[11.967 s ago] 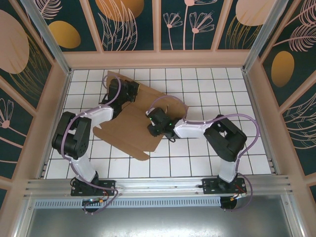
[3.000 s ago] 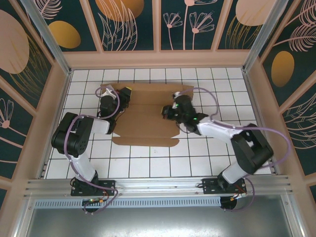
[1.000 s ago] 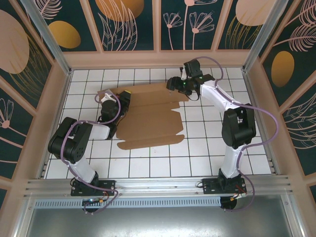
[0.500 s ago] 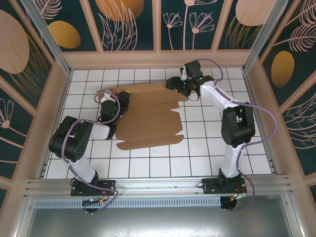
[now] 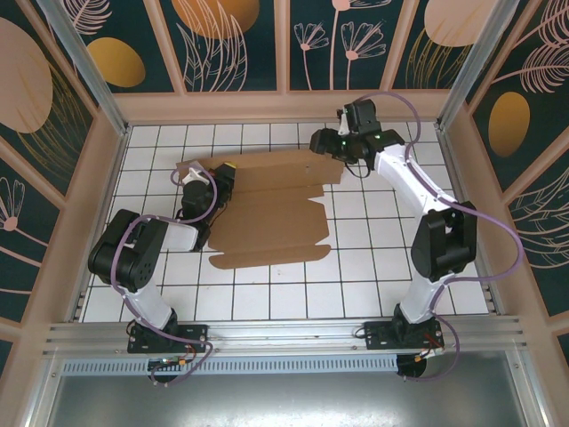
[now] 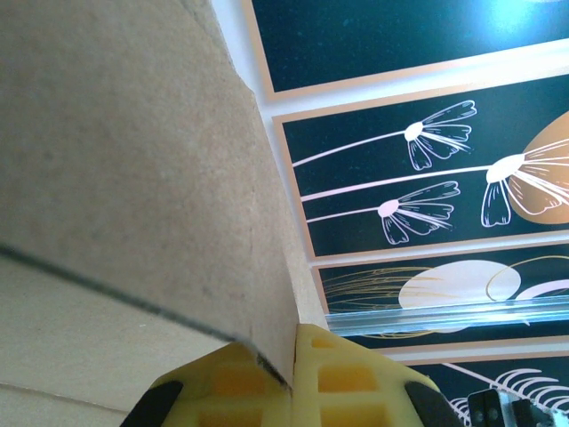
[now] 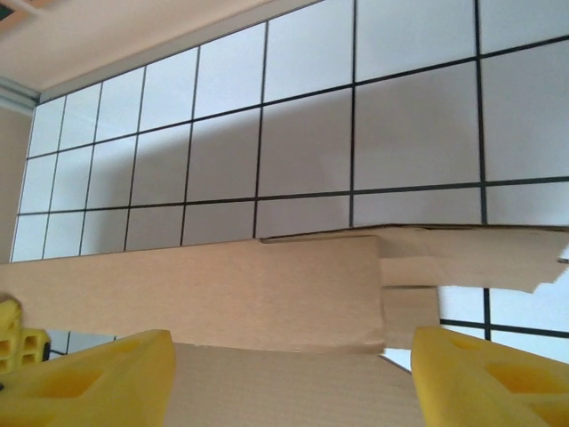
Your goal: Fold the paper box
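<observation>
Left arm is seen folded back on itself, elbow low. The left gripper (image 5: pixel 216 172) is set at the left end of the box (image 5: pixel 267 209), and its yellow fingers (image 6: pixel 333 387) are clamped on the cardboard edge.

Right arm is stretched far forward and bent inward. The right gripper (image 5: pixel 322 144) is held at the box's far right corner, fingers (image 7: pixel 89 378) spread wide, not closed on it.

Box is laid mostly flat on the tiled floor (image 5: pixel 373 258), centre-left. Its long axis is run left to right, right end skewed slightly farther away. Notched flaps are pointed right.
</observation>
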Available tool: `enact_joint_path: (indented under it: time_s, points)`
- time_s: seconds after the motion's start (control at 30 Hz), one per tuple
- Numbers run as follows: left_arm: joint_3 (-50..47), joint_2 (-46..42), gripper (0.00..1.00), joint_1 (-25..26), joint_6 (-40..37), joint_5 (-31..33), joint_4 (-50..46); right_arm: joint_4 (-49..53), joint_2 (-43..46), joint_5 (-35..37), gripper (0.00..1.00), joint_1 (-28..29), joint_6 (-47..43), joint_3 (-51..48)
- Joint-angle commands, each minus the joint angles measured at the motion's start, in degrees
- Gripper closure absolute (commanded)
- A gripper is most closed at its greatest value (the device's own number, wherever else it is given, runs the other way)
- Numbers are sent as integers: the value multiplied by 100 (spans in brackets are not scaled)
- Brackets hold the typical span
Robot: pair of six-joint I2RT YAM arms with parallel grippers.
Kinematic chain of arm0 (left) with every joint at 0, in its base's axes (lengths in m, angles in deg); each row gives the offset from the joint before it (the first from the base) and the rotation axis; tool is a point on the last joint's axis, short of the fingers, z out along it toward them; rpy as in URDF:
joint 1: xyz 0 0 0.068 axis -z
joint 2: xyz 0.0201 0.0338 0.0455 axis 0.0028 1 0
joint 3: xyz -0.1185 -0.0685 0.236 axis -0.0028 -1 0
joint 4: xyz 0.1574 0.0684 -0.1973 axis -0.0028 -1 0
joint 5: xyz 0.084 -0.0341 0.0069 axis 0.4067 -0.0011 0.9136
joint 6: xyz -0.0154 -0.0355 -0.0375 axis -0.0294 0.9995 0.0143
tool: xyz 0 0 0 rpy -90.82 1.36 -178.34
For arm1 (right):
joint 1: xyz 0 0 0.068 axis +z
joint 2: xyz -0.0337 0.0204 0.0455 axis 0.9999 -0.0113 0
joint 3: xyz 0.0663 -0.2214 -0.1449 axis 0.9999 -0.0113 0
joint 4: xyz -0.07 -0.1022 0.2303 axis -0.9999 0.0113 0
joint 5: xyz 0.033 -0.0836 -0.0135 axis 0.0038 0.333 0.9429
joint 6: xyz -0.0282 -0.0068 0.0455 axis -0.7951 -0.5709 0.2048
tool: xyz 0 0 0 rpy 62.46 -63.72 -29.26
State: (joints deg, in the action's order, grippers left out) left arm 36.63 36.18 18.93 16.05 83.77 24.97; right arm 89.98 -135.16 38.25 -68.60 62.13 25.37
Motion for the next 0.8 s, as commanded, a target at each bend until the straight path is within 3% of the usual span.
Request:
enact_joint_path:
  time_s: [0.0,0.3,0.5,0.63,0.77]
  points:
    - [-29,144,95,35,-42,-142,-510,290,-367,-191,29,107,-138,395]
    - [22,158,95,29,-26,-214,-516,70,-986,-739,30,245,186,586]
    - [19,197,96,32,24,-256,-415,-552,-1193,-1655,34,239,664,366]
    - [14,198,96,39,17,-265,-400,-1373,-1111,-2385,42,104,1191,-93]
    - [-17,212,96,32,31,-264,-367,-2775,-982,-3235,58,-128,2147,-872]
